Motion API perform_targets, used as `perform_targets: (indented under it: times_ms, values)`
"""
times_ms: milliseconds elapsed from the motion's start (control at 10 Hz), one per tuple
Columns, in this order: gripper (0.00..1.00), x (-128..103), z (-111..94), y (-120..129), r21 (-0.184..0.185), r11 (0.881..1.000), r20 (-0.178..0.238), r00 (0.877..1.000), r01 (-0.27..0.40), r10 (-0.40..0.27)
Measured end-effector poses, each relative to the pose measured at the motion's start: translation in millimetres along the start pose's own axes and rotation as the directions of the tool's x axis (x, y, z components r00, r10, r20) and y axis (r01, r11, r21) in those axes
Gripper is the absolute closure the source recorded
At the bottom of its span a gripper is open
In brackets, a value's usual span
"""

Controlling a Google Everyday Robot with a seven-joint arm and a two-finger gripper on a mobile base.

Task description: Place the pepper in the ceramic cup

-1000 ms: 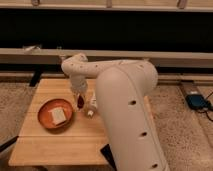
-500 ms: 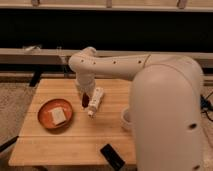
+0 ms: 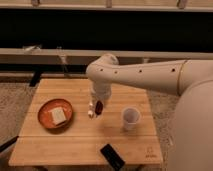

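Gripper (image 3: 97,102) mid-table (image 3: 75,142), seemingly holding dark-red pepper (image 3: 99,107).

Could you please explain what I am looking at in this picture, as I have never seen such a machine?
The big white shape is a robot's single arm, reaching in from the right over a wooden table. The one camera looks down on the scene from above. The arm ends in a two-finger gripper, pointing down over mid-table, which seems to hold the pepper, small and dark red. To the right stands the ceramic cup, white and upright. To the left lies an orange-red plate carrying a pale square piece. A black object lies near the front edge.
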Motion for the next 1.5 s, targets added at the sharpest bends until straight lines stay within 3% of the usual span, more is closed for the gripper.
perform_targets:
  times_ms: [400,600,800,1200,1500]
  values:
    - [1.00,-26.0,-8.7,-51.7,0.068,0.991,0.053,0.992,-0.114,0.111]
    - [1.00,-45.9,-6.7,-82.7,0.106,0.980,0.070,0.984,-0.170,0.164]
    - [1.00,-50.2,-0.9,-103.7,0.131,0.971,0.073,0.978,-0.201,0.193]
    - [1.00,-41.4,-0.8,-150.4,0.132,0.955,0.099,0.962,-0.265,0.254]
    - [1.00,-35.2,-2.9,-168.5,0.130,0.944,0.127,0.950,-0.302,0.286]
